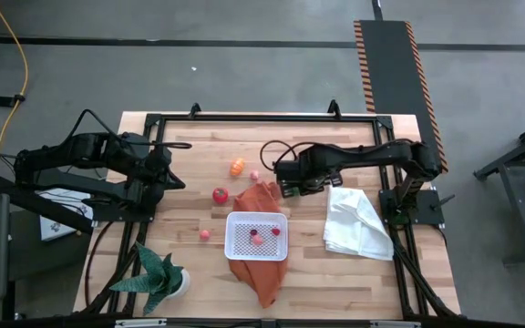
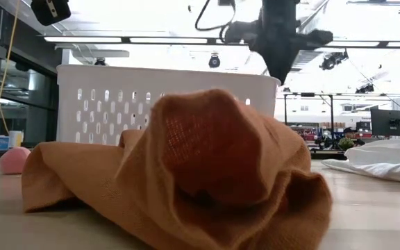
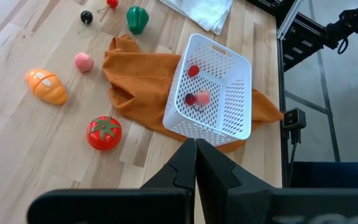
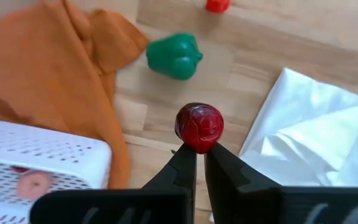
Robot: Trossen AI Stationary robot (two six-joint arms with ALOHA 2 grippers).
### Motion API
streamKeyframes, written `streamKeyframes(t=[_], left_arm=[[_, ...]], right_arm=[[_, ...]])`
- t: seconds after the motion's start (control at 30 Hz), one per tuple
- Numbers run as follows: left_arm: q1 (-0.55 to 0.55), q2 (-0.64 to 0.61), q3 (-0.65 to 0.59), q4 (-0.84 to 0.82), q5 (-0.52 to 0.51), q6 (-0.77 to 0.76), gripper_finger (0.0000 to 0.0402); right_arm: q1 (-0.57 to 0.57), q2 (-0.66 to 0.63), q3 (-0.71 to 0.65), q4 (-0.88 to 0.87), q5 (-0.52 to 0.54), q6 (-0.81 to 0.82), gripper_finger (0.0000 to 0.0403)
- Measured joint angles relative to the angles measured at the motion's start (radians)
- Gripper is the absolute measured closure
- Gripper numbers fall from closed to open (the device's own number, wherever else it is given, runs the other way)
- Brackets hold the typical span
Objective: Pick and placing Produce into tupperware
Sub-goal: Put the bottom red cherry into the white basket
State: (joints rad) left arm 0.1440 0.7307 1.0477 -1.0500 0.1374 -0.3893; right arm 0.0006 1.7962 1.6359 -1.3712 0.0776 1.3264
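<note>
The white perforated tupperware (image 1: 256,235) stands on an orange cloth (image 1: 261,273) and holds two small red pieces (image 3: 193,70) and a pink one (image 3: 202,97). Loose produce lies on the wood: a red tomato (image 3: 104,132), an orange piece (image 3: 46,85), a pink piece (image 3: 83,61) and a green pepper (image 4: 174,56). My right gripper (image 4: 199,149) hangs over the table beyond the tupperware, shut on a dark red round fruit (image 4: 199,126). My left gripper (image 3: 196,146) waits shut above the table's left side. My right gripper pinches the dark red fruit by one narrow side (image 4: 198,145) between its two fingertips. The fingers point down from above. The fruit sits just past the fingertips, lifted clear of the table, above bare wood between the orange cloth and the white cloth.
A crumpled white cloth (image 1: 358,223) lies to the right of the tupperware. A green spiky potted plant (image 1: 158,278) stands at the near left corner. In the low view the orange cloth (image 2: 207,167) fills the foreground, with the tupperware (image 2: 110,104) behind it.
</note>
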Motion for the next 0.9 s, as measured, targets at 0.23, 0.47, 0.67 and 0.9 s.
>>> streamKeyframes(t=[0.23,0.47,0.67,0.9], left_arm=[[0.000,0.000,0.000,0.000,0.000,0.000,0.0401],[0.000,0.000,0.000,0.000,0.000,0.016,0.0401],[0.000,0.000,0.000,0.000,0.000,0.018,0.0401],[0.000,0.000,0.000,0.000,0.000,0.018,0.0401]], right_arm=[[0.004,0.000,0.142,-0.085,0.073,0.000,0.0394],[0.007,-0.001,0.268,-0.150,0.104,-0.019,0.0394],[0.007,-0.001,0.342,-0.156,0.124,-0.048,0.0394],[0.007,-0.001,0.408,-0.155,0.127,-0.082,0.0394]])
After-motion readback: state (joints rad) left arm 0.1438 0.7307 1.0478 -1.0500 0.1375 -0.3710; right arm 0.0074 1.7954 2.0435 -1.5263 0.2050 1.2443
